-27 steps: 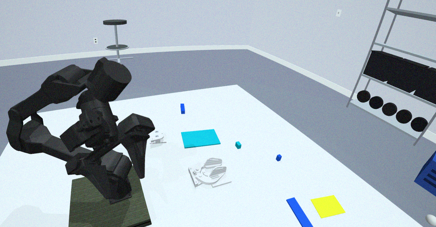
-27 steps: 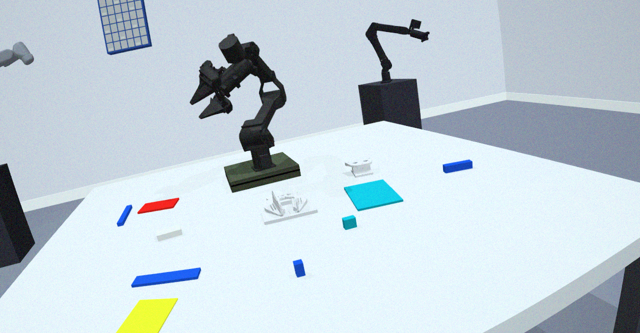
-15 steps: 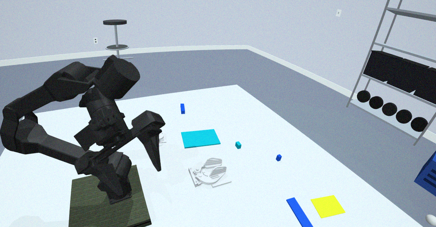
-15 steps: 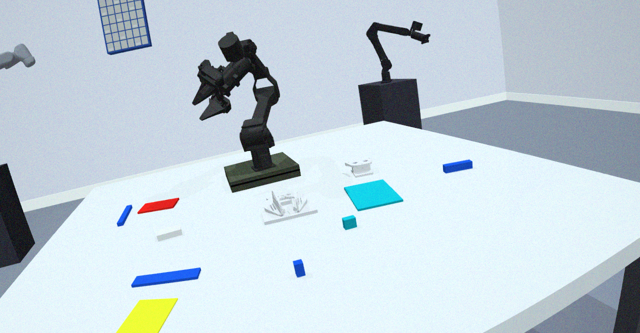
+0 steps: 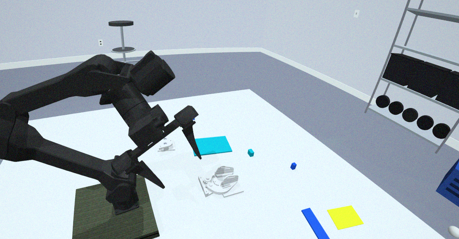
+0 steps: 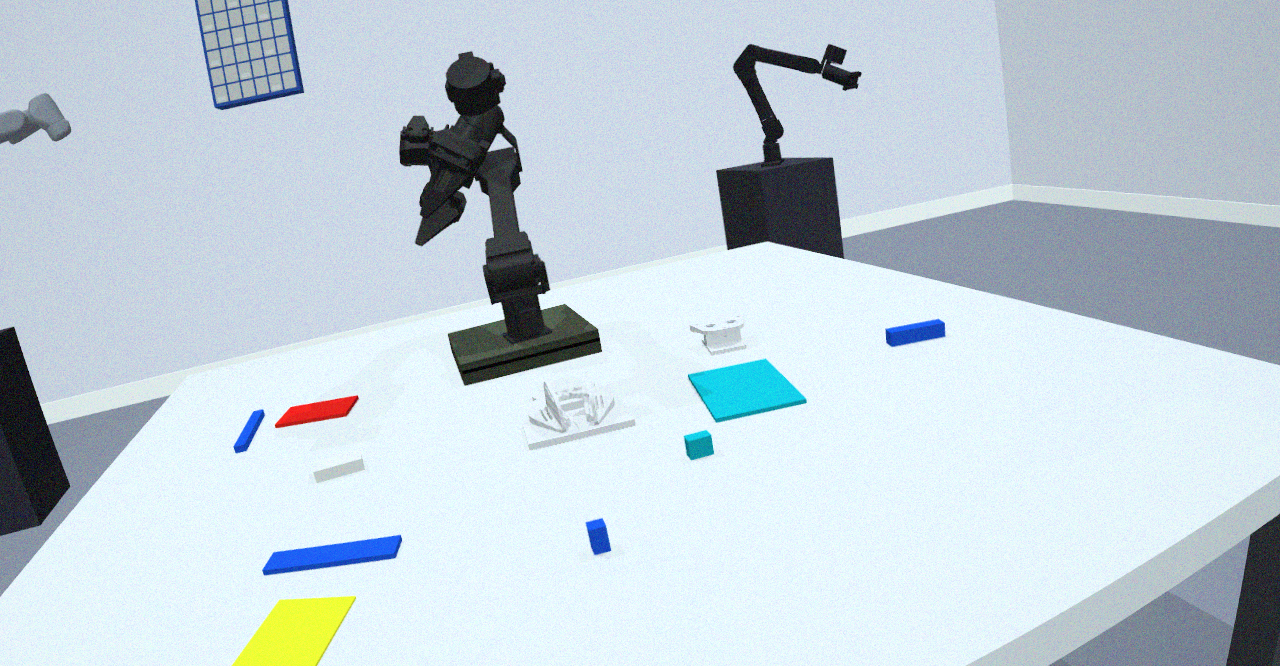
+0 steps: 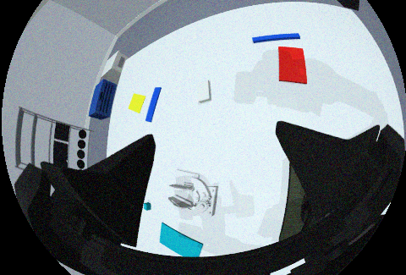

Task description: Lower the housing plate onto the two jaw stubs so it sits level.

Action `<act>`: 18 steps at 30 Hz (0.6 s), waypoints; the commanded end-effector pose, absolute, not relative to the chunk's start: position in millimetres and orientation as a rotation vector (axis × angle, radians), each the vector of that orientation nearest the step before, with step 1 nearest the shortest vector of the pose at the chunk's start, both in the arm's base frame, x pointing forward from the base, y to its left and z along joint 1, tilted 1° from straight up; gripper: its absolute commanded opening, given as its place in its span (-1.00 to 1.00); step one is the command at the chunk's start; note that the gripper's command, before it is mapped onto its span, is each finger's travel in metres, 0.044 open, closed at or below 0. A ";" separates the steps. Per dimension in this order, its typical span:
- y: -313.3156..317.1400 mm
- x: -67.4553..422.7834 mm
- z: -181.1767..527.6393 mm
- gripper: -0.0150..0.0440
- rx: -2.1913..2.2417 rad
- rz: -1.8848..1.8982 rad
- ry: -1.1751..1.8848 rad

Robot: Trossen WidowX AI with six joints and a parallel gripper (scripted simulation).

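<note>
Exterior view: the gripper (image 5: 182, 173) (image 6: 418, 242) (image 7: 216, 134) points downward, high above the tabletop (image 5: 272, 186) (image 6: 805, 519) (image 7: 237, 140).

In the top view the arm's upper links run past the left edge, and the lower edge cuts the long blue strip (image 5: 315, 223) (image 6: 332, 554) (image 7: 153, 104). The exterior view crops the yellow sheet (image 6: 297, 633) at the bottom. There, the gripper's fingertips overlap too much to tell apart. Pale-on-pale glare blurs the white jaw assembly (image 5: 219, 181) (image 6: 577, 416) (image 7: 194, 195); its pins and stubs are too small to make out.
</note>
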State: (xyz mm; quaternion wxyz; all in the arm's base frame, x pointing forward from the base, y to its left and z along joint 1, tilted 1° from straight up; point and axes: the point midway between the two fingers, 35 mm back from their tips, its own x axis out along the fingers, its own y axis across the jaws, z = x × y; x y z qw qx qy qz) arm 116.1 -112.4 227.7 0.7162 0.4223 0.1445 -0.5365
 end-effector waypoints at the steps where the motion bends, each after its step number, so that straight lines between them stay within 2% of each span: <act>1: -102.9 134.1 226.1 1.00 0.920 -1.123 0.400; 18: -34.4 203.5 207.4 1.00 0.829 -0.834 0.751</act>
